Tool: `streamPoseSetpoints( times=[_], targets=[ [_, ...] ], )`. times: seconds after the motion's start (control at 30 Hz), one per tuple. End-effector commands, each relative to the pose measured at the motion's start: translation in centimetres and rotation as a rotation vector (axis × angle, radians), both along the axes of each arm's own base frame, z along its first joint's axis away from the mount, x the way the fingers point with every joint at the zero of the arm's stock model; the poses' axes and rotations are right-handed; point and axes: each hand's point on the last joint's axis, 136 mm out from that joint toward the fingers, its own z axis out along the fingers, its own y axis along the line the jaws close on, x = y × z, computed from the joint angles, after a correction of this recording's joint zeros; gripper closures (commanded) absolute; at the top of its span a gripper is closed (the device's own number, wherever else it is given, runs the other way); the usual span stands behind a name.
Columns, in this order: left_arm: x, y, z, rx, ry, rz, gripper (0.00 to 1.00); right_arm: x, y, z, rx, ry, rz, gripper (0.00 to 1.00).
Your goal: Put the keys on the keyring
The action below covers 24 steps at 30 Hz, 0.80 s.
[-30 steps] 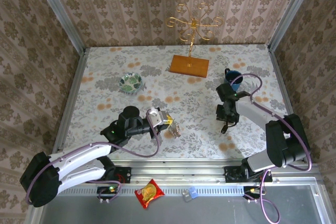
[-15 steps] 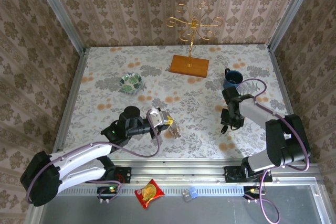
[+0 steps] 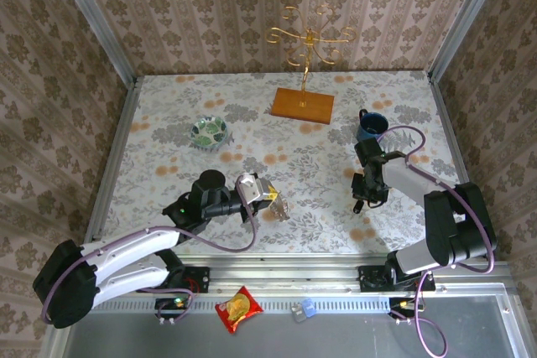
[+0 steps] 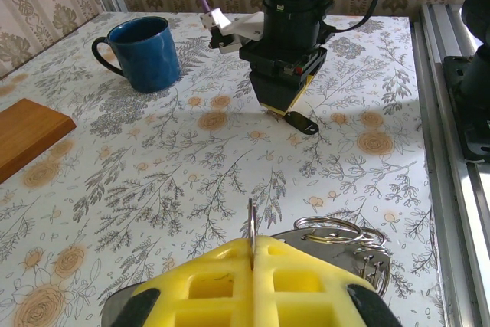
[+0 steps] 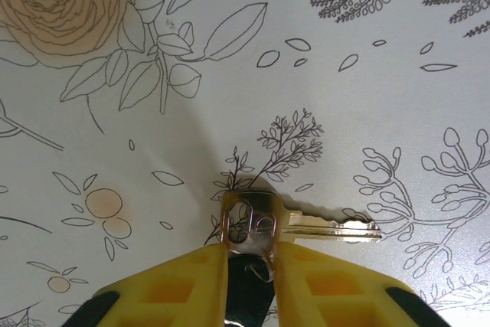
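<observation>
The key [image 5: 329, 228] is showing best in the right wrist view: a slim, silvery blade with a notched edge is pointing right, low over the cloth, and its head is shining brassy with small cut-outs. The right gripper [image 5: 249, 254] is closing on that head, its blocky yellow plastic fingers [image 5: 184, 289] still narrowly open around it. The left wrist view is giving the other side of this — a black piece attached to the key is looking like a dark tab [image 4: 300, 122] under the black-bodied right gripper [image 4: 285, 109], just at the surface of the table [image 4: 153, 181], which is wearing a smooth pale cloth printed with grey sprigs and orange blooms.

The keyring [image 4: 337, 229] is hanging from the left gripper [image 4: 253, 246]: several thin, glossy steel wire rings are overlapping, with a greyish toothed piece at their right. The left jaws are pressing together on a thin metal sliver standing edge-on between the yellow pads, apparently a ring of that bunch.

From above, the left gripper [image 3: 267, 196] and right gripper [image 3: 359, 204] are sitting well apart — the rings are too small to make out there. A glossy dark-blue enamel mug [image 4: 145, 53] is standing beyond the right gripper, near a flat orange-brown wooden board [image 3: 302, 105] carrying a curly gold wire stand [image 3: 309, 39].
</observation>
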Motion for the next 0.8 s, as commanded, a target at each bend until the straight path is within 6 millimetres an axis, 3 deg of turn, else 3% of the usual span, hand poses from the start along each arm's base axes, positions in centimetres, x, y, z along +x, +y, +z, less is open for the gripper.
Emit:
streamPoseSetpoints(
  times=[0.0,0.6,0.77],
  targets=[
    [0.1,-0.7,2.7,-0.059,-0.064,-0.018,1.00,-0.6,0.2,-0.7,0.013,0.026,0.009,0.78],
    [0.0,-0.9,2.8,-0.056,-0.068,-0.025,1.00,-0.5,0.2,0.2,0.017,0.003,0.028,0.89],
    [-0.1,-0.9,2.8,-0.051,-0.068,-0.031,1.00,-0.7,0.0,0.7,0.006,-0.006,0.046,0.96]
  ],
)
